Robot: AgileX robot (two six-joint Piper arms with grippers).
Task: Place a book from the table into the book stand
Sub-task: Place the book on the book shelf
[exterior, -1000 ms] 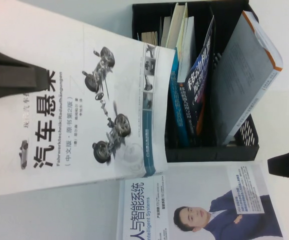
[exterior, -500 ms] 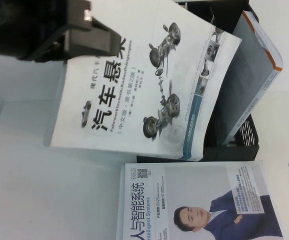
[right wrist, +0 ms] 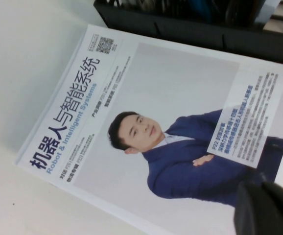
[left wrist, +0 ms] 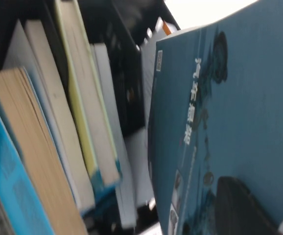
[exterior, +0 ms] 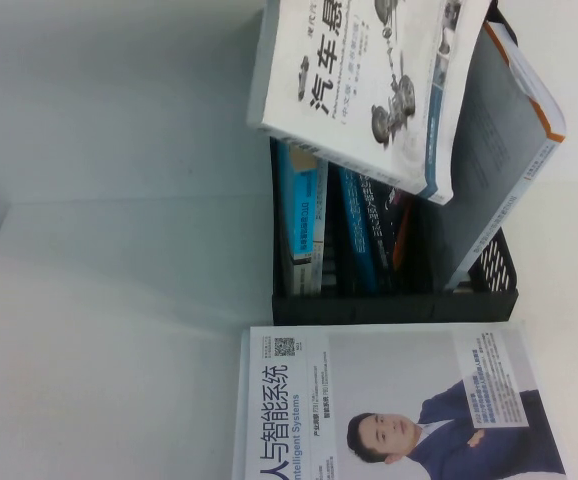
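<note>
The book point(exterior: 369, 80), white with the car-suspension picture, hangs tilted above the black book stand point(exterior: 389, 308) at the back. Its lower corner is over the middle slots and close to the leaning grey-backed book. My left gripper point(left wrist: 229, 196) is out of the high view. In the left wrist view it is shut on the book's dark teal back point(left wrist: 239, 98), with one dark finger point(left wrist: 244, 210) pressed on it and the stand's slots point(left wrist: 127, 73) beside it. My right gripper point(right wrist: 269, 210) hovers over the blue-suit man book point(right wrist: 156, 127).
Several upright books point(exterior: 304, 215) fill the stand's left slots. The grey-backed book with orange trim point(exterior: 489, 150) leans in its right side. The man book point(exterior: 399, 400) lies flat on the white table point(exterior: 109, 330) in front of the stand.
The book has moved up and to the right, from over the table's left to above the stand. The left arm and the right gripper have left the high view.
</note>
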